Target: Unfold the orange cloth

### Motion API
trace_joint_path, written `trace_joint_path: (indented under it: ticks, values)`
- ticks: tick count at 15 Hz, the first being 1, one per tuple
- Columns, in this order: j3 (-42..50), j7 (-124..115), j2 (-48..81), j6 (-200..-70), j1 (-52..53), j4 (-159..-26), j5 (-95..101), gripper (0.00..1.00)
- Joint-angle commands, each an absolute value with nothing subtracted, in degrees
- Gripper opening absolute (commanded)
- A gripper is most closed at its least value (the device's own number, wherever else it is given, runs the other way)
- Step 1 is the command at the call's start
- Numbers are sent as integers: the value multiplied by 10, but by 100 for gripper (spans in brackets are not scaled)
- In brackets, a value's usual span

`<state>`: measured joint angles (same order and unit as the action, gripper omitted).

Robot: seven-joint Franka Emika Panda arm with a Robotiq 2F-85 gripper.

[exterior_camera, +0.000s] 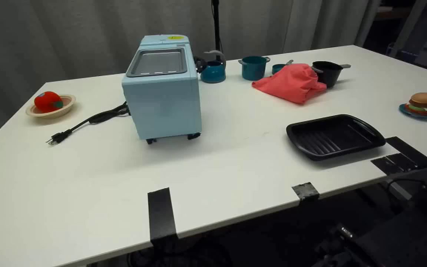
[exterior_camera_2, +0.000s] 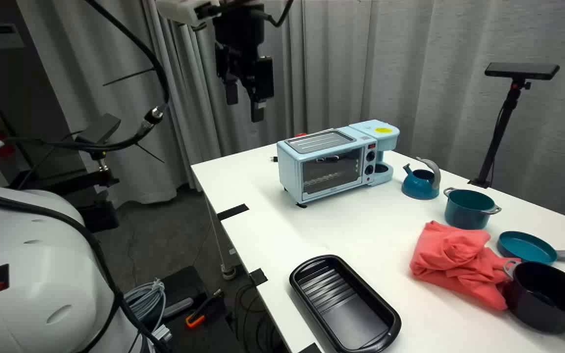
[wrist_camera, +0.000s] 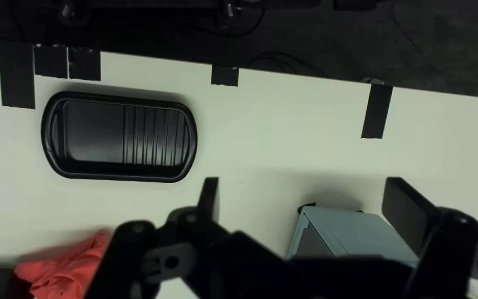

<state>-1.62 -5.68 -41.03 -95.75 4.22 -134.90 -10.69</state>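
Your gripper [wrist_camera: 302,195] is spread wide, holding nothing, well apart from the orange cloth [exterior_camera_2: 451,260]; the cloth lies bunched on the table [exterior_camera_2: 361,230], right by the black pot [exterior_camera_2: 547,296] — contact cannot be determined; a tug there could drag or tip the pot; should you bite deep into the cloth's twisted top, you would likely gather several layers and lift the bundle unopened; a broad sweep toward the black tray [wrist_camera: 93,133] might shove it.

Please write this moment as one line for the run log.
orange cloth: bunched on table | gripper: open, holding nothing, away from cloth | unfolding: not yet done
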Motion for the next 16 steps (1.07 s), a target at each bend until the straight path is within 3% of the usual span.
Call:
trace_joint_path:
  ticks: [1,8,11,16]
  values:
    - [-22,-52,-409,-956,33,-1348,-111,100]
    - [-22,-52,-410,-956,33,-1348,-111,100]
    - [-32,-14,-425,-923,27,-1425,-15,100]
    - [-13,-17,-370,-945,27,-1380,-26,100]
